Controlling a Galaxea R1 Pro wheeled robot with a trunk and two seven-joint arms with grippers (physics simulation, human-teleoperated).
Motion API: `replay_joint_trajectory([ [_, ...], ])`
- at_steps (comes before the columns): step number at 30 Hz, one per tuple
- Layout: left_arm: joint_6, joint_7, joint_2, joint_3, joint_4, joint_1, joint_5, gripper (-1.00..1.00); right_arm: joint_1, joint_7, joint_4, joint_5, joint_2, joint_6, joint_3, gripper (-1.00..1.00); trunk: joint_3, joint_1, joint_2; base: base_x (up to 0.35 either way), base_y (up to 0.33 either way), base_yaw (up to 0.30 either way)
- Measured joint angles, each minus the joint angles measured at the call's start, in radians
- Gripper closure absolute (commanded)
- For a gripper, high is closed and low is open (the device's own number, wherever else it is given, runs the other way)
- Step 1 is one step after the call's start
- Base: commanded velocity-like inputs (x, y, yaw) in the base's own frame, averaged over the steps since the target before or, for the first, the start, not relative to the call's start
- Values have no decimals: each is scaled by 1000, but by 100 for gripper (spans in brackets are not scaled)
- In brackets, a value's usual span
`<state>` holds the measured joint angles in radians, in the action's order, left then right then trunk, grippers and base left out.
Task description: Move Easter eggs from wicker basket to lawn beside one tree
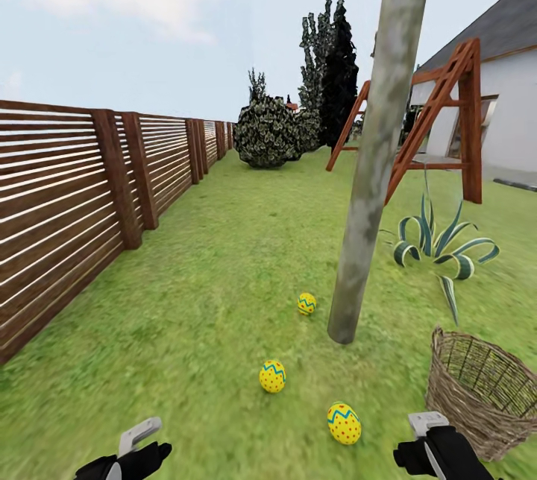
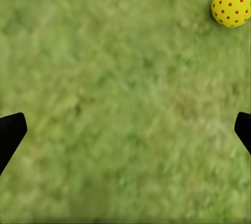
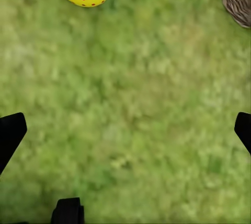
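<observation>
Three Easter eggs [image 1: 306, 303] [image 1: 272, 376] [image 1: 344, 422] lie on the lawn [image 1: 224, 271] beside the tree [image 1: 373, 167] | wicker basket [image 1: 481, 390] stands just right of them | left gripper [image 2: 125, 130] and right gripper [image 3: 125, 130] spread wide over grass, holding nothing

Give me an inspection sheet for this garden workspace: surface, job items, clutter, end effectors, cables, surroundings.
Surface: lawn, mottled green grass, flat.
Job items: three Easter eggs on the grass, none held: far egg close beside the tree trunk, middle egg, near egg. Wicker basket upright to the trunk's right; the visible part of its inside has no egg.
Clutter: nothing seen.
End effectors: left end effector and right end effector low over the grass, both open and empty.
Cables: nothing seen.
Surroundings: slatted wooden fence, swing frame, spiky striped plant, round bush, white house.
</observation>
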<state>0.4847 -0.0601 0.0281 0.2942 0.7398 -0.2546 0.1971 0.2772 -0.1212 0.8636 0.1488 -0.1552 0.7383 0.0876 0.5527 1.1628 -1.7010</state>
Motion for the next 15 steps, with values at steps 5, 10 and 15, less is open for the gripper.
replay_joint_trajectory([
  [5,0,1,0,0,0,0,0,-100,0,0,0,1,0,0,1,-100,-16,-19,35,0,0,0],
  [10,0,1,0,0,0,0,0,-100,0,0,0,0,0,0,1,-100,-31,-38,70,0,0,0],
  [15,-1,1,-1,1,0,0,0,-100,0,0,0,1,0,0,1,-100,-45,-58,105,0,0,0],
])
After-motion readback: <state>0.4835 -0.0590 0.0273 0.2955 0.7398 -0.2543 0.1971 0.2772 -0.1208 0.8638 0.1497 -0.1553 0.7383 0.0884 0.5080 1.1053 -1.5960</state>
